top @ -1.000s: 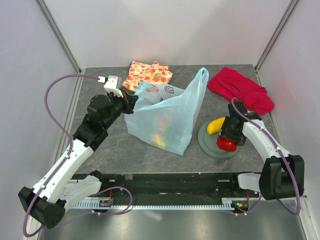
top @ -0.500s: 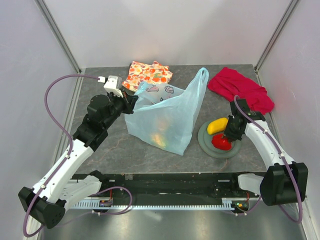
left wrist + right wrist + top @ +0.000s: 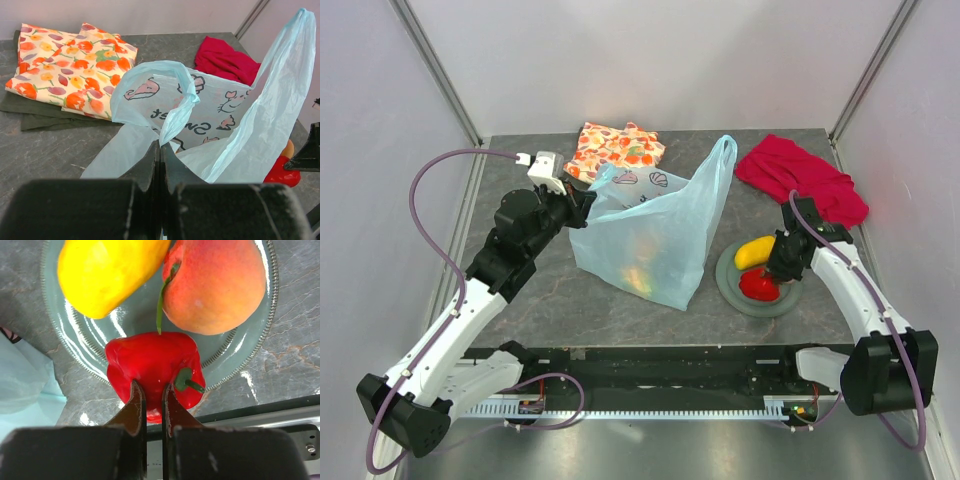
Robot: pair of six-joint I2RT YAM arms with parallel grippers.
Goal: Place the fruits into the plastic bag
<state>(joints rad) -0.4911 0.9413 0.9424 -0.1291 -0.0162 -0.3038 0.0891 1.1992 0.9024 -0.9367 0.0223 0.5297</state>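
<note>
The right gripper stands over the plate, its two dark fingers drawn almost together and nipping the near side of the red pepper, just left of the pepper's short green stalk. The pepper is just starting to lift from the plate. Beyond it on the same plate sit the yellow mango piece to the left and the orange peach to the right, the two touching each other above the pepper. The plastic bag stands left of the plate, near it but apart. The left gripper is closed tight on a gathered fold at the bag's left rim, while the other handle rises in a tall loop. Through the thin plastic, blurred orange and yellow-green shapes show low inside; what they are cannot be told. The bag is translucent pale blue, crinkled, with dark printed cartoon drawings and lettering. The plate is round, grey-green and glossy with a beaded rim. The pepper is shiny and lobed, the peach matt. Behind the bag lie a floral cloth and a rumpled red cloth.
</note>
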